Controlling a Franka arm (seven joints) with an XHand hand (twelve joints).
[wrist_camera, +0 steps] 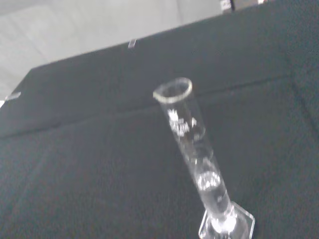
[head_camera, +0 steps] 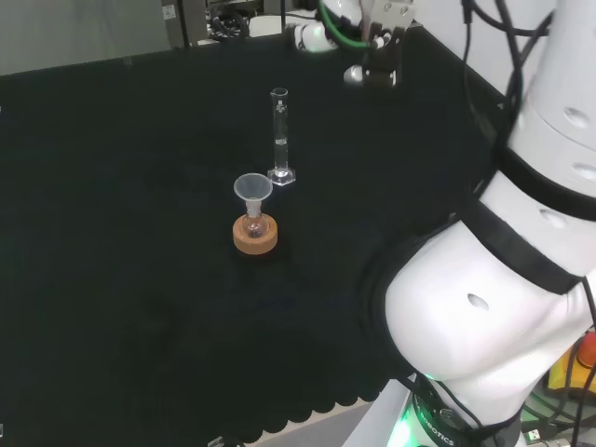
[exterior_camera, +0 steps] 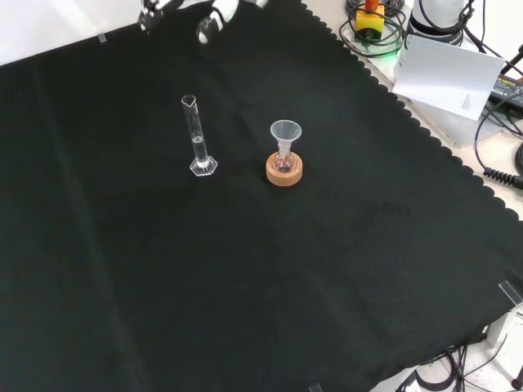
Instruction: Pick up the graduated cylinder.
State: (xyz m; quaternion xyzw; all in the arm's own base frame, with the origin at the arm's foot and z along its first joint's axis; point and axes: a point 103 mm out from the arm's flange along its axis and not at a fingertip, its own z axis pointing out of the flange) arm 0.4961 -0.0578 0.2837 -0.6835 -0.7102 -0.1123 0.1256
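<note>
From the head view I see the graduated cylinder [head_camera: 279,135] standing upright on its flat foot on the black cloth of the worktop [head_camera: 112,233], a little above the middle of the view. At about seven o'clock from it, just beside its foot but not touching, sits a cork ring [head_camera: 254,236] holding a small flask with a funnel [head_camera: 252,189] in its neck. The hand [head_camera: 377,56] hangs at roughly one o'clock from the cylinder, well apart from it and up near the far edge of the cloth; it holds nothing, but I cannot tell from here whether its fingers are straight or curled. In the front view the cylinder [exterior_camera: 196,135] stands at nine o'clock from the cork ring [exterior_camera: 284,169], with bare cloth between them, and fingertips [exterior_camera: 207,28] of the hand poke in at the top edge, at about twelve o'clock from the cylinder. The wrist view gives me the cylinder [wrist_camera: 194,149] close up: clear tube, open rim, angular foot resting on the cloth, and a little liquid seems to sit low in the tube.
</note>
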